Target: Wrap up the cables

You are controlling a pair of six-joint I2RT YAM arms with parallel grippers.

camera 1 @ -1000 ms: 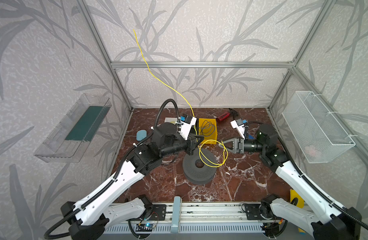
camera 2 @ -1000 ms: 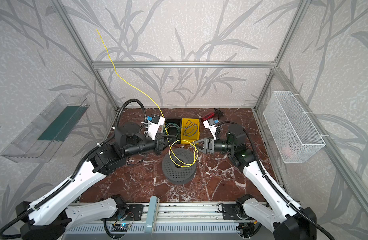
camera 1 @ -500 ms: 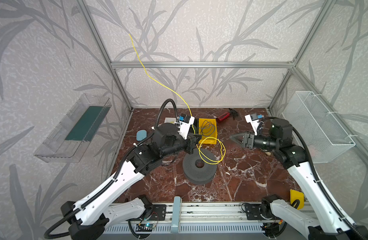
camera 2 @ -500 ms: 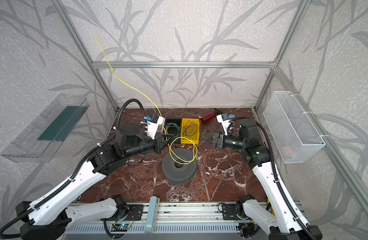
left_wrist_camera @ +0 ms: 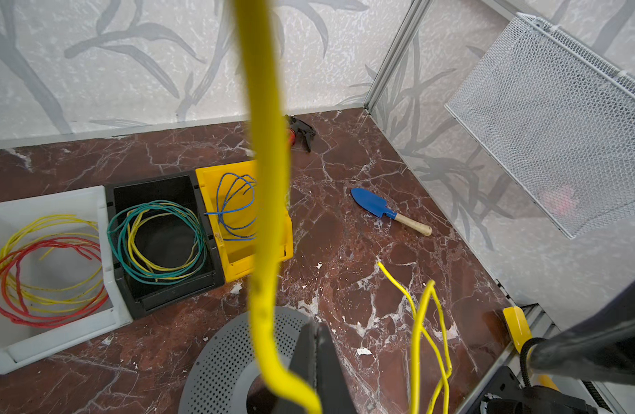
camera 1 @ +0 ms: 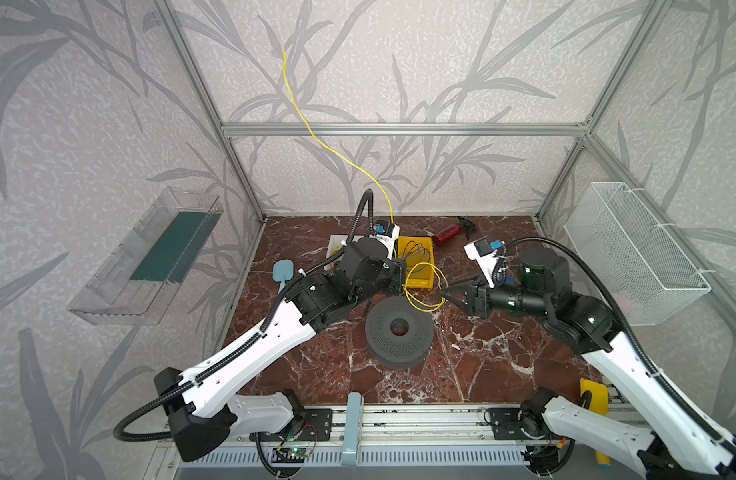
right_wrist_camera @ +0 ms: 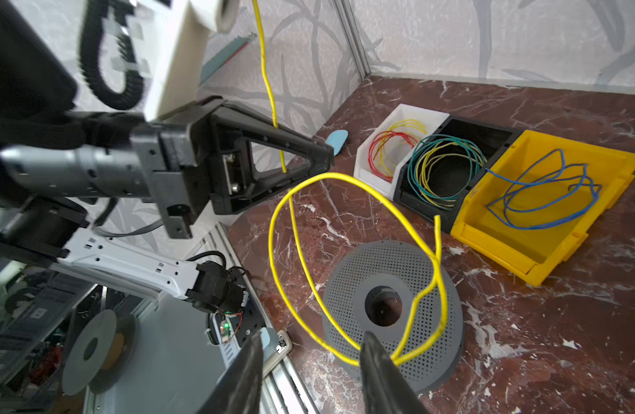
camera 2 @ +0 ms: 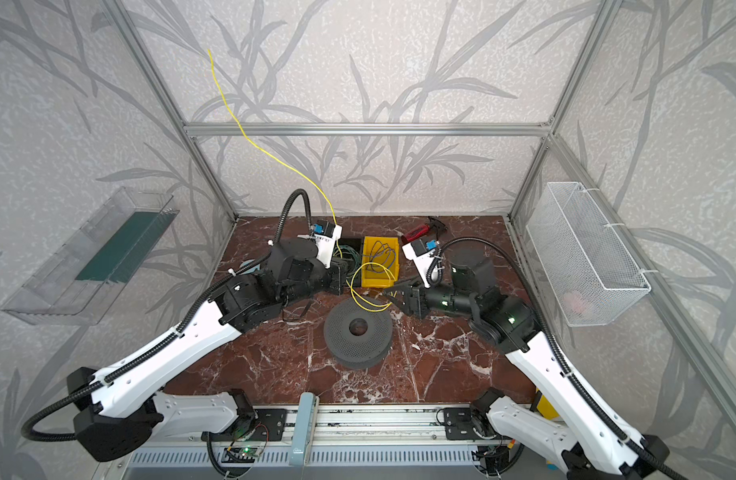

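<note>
Back toward the thin bright yellow wire (right_wrist_camera: 344, 176) swung my right pincer (right_wrist_camera: 312, 338), jaws apart, while my left pincer (right_wrist_camera: 328, 157) stayed clamped on it, holding its springy loops above the grey perforated spool (right_wrist_camera: 355, 276) for winding.

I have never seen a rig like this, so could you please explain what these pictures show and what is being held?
These are two robot arms working over a marbled table, each ending in a gripper with two jaws. Two pictures look down on the whole scene from above; the other two come from cameras on the arms' wrists. The left gripper has its jaws shut on a yellow cable, which curls into a loop near a grey perforated spool. The right gripper is beside that loop, jaws open. Behind stand a white bin, a black bin and a yellow bin holding coiled wires; a blue trowel lies nearby.
</note>
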